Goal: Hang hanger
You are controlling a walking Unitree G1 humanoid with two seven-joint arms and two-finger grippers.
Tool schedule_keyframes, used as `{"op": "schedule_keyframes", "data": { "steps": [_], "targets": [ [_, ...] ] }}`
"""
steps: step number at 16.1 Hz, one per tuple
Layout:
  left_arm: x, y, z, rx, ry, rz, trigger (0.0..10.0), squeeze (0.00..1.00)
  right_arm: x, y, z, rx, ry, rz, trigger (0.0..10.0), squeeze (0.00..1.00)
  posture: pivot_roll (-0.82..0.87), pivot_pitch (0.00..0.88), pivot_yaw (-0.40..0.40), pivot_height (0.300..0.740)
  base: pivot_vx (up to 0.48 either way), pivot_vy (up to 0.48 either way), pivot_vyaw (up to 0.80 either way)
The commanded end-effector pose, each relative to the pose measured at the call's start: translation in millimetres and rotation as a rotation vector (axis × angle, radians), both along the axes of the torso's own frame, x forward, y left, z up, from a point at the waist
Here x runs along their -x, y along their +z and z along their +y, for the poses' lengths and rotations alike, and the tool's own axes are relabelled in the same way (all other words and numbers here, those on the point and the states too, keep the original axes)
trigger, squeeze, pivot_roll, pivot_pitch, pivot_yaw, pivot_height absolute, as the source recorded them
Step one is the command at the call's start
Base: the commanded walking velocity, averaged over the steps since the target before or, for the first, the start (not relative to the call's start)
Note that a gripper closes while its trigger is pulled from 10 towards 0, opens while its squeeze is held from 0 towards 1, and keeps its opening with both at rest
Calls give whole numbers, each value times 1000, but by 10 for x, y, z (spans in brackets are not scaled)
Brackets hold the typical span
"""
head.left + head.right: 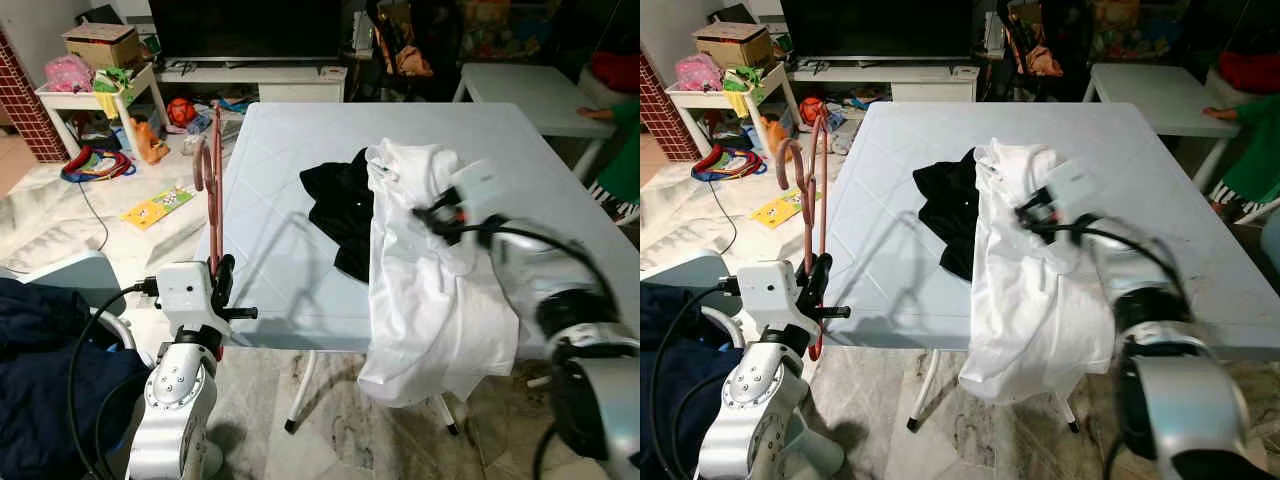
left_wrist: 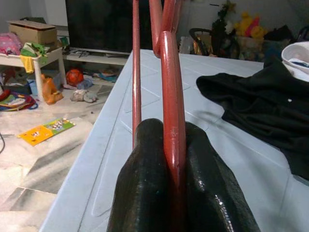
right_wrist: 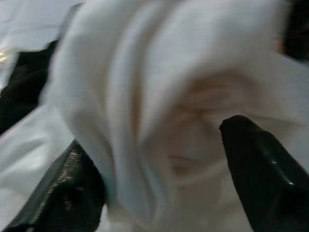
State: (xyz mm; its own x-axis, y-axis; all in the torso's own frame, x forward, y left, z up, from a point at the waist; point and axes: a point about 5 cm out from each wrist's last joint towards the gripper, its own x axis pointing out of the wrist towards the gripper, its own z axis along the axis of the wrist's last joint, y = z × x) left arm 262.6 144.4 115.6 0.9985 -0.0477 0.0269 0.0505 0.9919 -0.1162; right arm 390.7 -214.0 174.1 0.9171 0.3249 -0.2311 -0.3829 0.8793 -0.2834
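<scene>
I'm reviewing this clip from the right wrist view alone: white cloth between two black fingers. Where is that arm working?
Observer: The right end effector is over the pale blue table, fingers apart around a fold of the white shirt, which drapes over the near edge.
Operator: And the left arm?
Observer: The left end effector is shut on a red plastic hanger, upright beside the table's left edge.
Operator: Anything else on the table?
Observer: A black garment, touching the shirt's left side.

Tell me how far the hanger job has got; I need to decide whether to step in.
Done: the left tool is shut on the red hanger, held upright beside the table. In hand: the right tool has its fingers around a fold of the white shirt, which drapes over the table's edge. Left: getting the hanger into the shirt and hanging it.
</scene>
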Motion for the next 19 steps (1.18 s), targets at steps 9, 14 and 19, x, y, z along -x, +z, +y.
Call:
{"op": "schedule_keyframes", "data": {
  "steps": [9,14,19],
  "targets": [
    [-61,-43,-51,-3,-54,17,10000,0,395,-209,-367,83,228,301,10000,1000,-82,0,57,740,0,0,0],
    [-60,-53,-58,-1,-59,22,10000,0,555,-411,-253,101,304,413,10000,1000,-85,0,62,740,0,0,0],
    [-64,-57,-58,3,-63,27,10000,0,672,-753,93,14,272,494,7216,0,-86,0,60,740,0,0,0]
  ]
}}
